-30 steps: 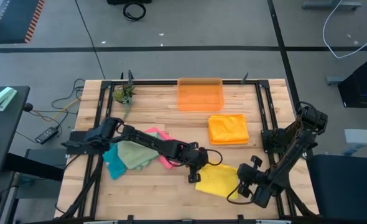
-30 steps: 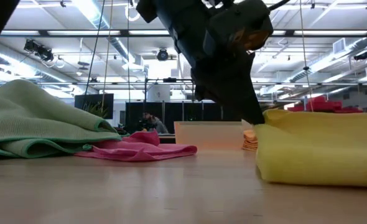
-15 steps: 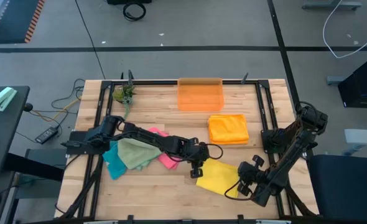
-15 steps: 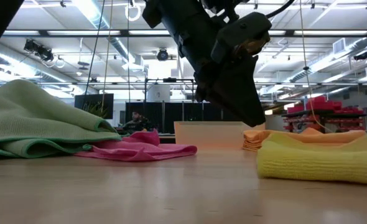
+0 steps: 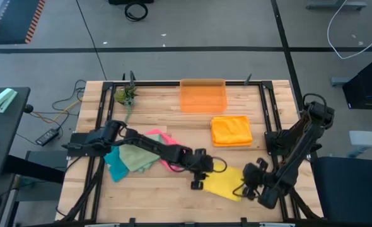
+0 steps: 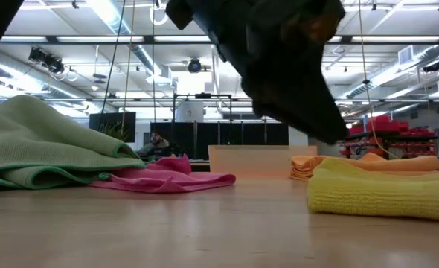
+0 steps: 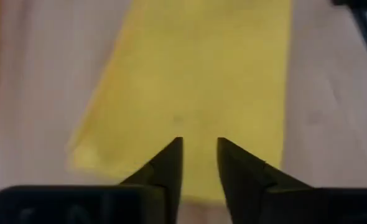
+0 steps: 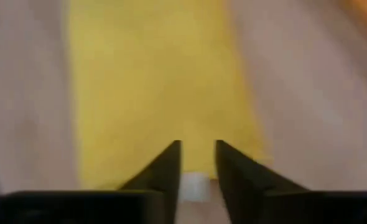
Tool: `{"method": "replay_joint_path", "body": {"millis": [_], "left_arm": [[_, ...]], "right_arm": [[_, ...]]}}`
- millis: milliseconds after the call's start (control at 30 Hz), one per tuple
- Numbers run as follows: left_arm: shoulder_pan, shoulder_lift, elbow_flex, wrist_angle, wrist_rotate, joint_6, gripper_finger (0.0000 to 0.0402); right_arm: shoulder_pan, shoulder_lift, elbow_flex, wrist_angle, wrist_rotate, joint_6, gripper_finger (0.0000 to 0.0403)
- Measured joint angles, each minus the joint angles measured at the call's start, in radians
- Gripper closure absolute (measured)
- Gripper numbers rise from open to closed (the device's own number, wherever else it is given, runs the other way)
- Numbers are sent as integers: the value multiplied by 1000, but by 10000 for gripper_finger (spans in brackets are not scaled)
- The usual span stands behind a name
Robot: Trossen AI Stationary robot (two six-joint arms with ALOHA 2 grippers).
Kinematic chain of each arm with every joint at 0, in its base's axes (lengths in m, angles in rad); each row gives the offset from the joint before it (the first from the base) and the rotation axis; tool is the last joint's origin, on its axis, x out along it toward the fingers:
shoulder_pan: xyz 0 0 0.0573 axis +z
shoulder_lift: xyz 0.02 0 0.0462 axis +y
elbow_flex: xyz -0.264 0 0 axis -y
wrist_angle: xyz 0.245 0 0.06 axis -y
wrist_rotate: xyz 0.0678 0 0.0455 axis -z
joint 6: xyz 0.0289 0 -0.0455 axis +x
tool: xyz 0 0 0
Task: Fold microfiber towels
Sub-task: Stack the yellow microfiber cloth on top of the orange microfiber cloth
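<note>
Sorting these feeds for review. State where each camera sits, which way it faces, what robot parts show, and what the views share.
High view: overhead, angled down on the table; both arms, left hand, right hand.
Low view: tabletop height, facing the room; one dark arm overhead.
Left wrist view: on the left arm, facing the yellow towel; its fingers slightly apart.
Right wrist view: likewise on the right arm; fingers slightly apart.
Shared: all four show the yellow towel.

yellow towel (image 5: 227, 181), orange towel (image 5: 231, 130), pink towel (image 5: 162, 151)
</note>
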Motion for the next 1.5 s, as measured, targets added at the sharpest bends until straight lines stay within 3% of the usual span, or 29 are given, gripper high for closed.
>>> {"method": "replay_joint_path", "body": {"millis": [67,133,333,500,633,867,1100,1267,1333,1500], "left_arm": [[3,18,-2,-3,-3,12,357],[12,36,-1,24,-8,11,388],[12,46,0,-15,-8,-31,382],[-16,46,0,-62,-5,-115,395],[-36,39,-1,-67,5,-109,380],[-49,-72,0,-103,-38,-71,358],[-146,-76,2,-30,-37,-53,331],[-220,-26,-2,114,-88,-15,280],[-236,-5,2,207,-142,-15,254],[-249,32,-2,185,-190,3,196]], "right_arm": [[-6,42,0,81,-1,-59,384],[-12,84,1,106,-8,-72,392],[-44,170,0,49,-62,-58,399],[-97,186,0,-58,-40,-100,400],[-153,141,-1,-87,9,-219,400],[-171,-41,30,-88,-52,-337,399],[-31,-112,30,11,-17,-502,354],[62,-34,30,134,32,-733,293],[79,8,31,146,43,-742,264],[79,102,30,148,46,-722,197]]}}
